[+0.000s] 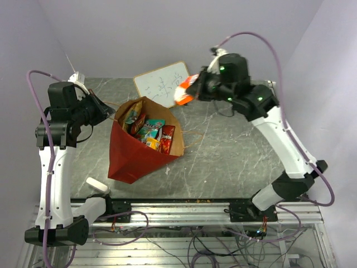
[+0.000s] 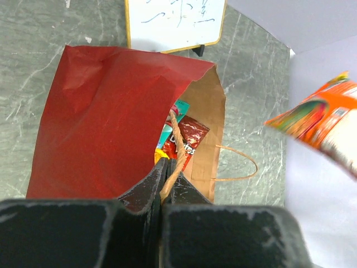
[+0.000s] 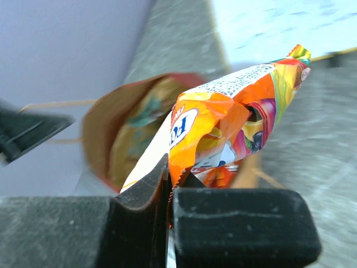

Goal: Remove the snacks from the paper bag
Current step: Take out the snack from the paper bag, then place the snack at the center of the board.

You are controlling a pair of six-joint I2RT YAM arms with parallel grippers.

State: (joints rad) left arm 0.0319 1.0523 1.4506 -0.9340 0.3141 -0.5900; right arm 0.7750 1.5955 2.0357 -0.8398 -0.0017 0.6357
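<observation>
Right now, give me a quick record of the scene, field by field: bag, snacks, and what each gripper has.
paper bag: on the table, mouth open
left gripper: shut on the paper bag, by a loop handle
right gripper: shut on an orange packet, held in the air
in bag: red, teal and yellow packets
behind bag: white board

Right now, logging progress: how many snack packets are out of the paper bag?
1: the orange packet, pinched in the right gripper and held up near the white board. The rest sit in the paper bag, some possibly hidden.
</observation>
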